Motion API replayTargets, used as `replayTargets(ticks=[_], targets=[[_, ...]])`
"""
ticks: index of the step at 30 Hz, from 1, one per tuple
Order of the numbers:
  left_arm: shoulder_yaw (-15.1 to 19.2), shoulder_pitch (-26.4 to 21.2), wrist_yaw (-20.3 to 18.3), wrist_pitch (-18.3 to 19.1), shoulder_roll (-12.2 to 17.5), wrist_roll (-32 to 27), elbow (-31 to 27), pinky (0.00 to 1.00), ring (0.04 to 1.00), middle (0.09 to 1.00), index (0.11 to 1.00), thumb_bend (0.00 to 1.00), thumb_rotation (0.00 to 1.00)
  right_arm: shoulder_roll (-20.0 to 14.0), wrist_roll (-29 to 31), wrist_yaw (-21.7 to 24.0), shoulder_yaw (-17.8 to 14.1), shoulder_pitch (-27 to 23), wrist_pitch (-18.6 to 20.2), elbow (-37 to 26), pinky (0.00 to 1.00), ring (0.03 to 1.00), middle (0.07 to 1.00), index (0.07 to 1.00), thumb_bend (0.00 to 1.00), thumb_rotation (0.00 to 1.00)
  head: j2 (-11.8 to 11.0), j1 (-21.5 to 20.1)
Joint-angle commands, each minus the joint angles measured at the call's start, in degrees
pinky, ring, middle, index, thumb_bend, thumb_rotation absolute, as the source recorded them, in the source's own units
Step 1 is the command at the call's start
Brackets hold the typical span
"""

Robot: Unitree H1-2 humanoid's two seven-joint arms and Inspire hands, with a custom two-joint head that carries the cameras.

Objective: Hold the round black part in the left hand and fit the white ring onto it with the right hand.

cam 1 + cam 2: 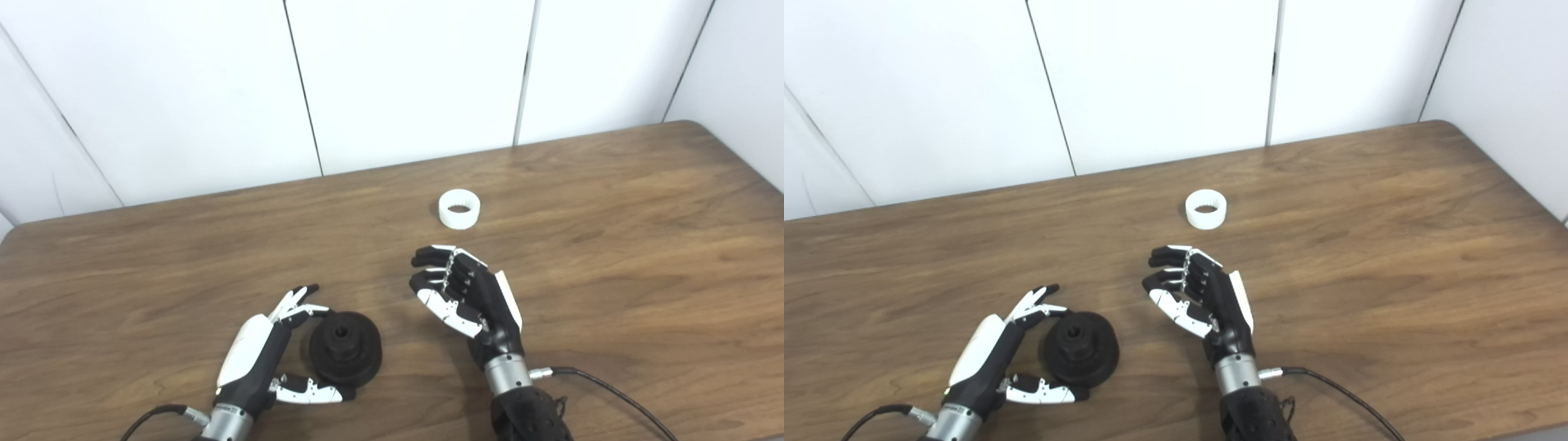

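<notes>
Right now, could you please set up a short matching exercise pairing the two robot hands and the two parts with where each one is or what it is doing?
Column one:
1. left robot hand
2. right robot hand
3. white ring
4. round black part

Column two:
a. lies alone on the wooden table, beyond the right robot hand
b. mostly closed and empty, fingers curled
c. sits between a thumb and fingers
d. open, cupped around the round black part

Pairs: 1-d, 2-b, 3-a, 4-c

Bare wooden table lies between the right hand and the white ring at its 12 o'clock. The round black part sits at the hand's 8 o'clock, off that lane.
</notes>
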Motion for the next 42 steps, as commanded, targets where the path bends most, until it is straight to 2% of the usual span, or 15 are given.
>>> replayTargets(ticks=[1,6,13,16,19,25,29,34,42], targets=[[0.03,0.28,-2.12,0.19,0.68,-0.48,0.62,0.91,0.982,0.954,0.598,0.89,0.19,3.45,-0.54,-0.65,1.05,0.53,-1.33,0.57,0.48,0.563,0.63,0.618,0.46,0.19,-0.04,-0.05],[0.02,0.2,-1.94,-0.14,0.43,-0.33,0.82,0.9,0.979,0.951,0.597,0.89,0.18,3.13,-0.78,-0.85,1.0,0.32,-1.19,0.67,0.48,0.569,0.636,0.625,0.47,0.21,-0.17,-0.24],[0.04,0.35,-2.08,-0.09,0.23,-0.44,0.97,0.92,0.983,0.952,0.598,0.89,0.19,2.25,-1.32,-1.36,0.35,-0.63,-1.76,0.61,0.48,0.577,0.636,0.629,0.45,0.18,-0.5,-0.34],[0.08,0.48,-2.14,0.47,0.06,-0.41,0.72,0.92,0.984,0.954,0.597,0.89,0.18,1.21,-4.14,-2.75,-0.33,-1.95,-2.11,0.34,0.52,0.619,0.659,0.631,0.45,0.15,-0.55,-0.19],[0.05,0.62,-1.96,0.2,0.02,-0.33,0.81,0.92,0.983,0.953,0.597,0.89,0.18,-0.79,-9.96,-4.98,-1.0,-4.06,-2.32,0.19,0.57,0.655,0.676,0.646,0.48,0.11,-0.65,-0.12],[-0.07,0.63,-1.63,-0.6,0.06,-0.11,1.32,0.91,0.981,0.953,0.599,0.88,0.18,-5.09,-18.41,-5.6,-3.06,-8.46,2.9,-1.9,0.54,0.654,0.721,0.691,0.56,0.21,-0.69,0.03],[-0.05,0.59,-1.65,-0.79,0.03,0.04,1.6,0.91,0.979,0.951,0.6,0.89,0.19,-8.11,-22.42,-4.57,-4.08,-11.27,7.33,-3.94,0.64,0.718,0.747,0.712,0.58,0.31,-0.87,0.37],[0.03,0.58,-1.77,-1.1,0.02,-0.12,1.83,0.92,0.982,0.952,0.599,0.88,0.21,-10.68,-27.3,-5.12,-4.54,-14.57,9.69,-4.77,0.63,0.752,0.781,0.705,0.6,0.37,-1.09,0.32],[-0.09,0.58,-1.75,-1.28,-0.24,0.09,1.93,0.92,0.981,0.951,0.599,0.89,0.21,-14.33,-29.52,-3.05,-5.53,-19.29,13.13,-4.76,0.66,0.805,0.835,0.715,0.61,0.38,-1.57,0.5]])
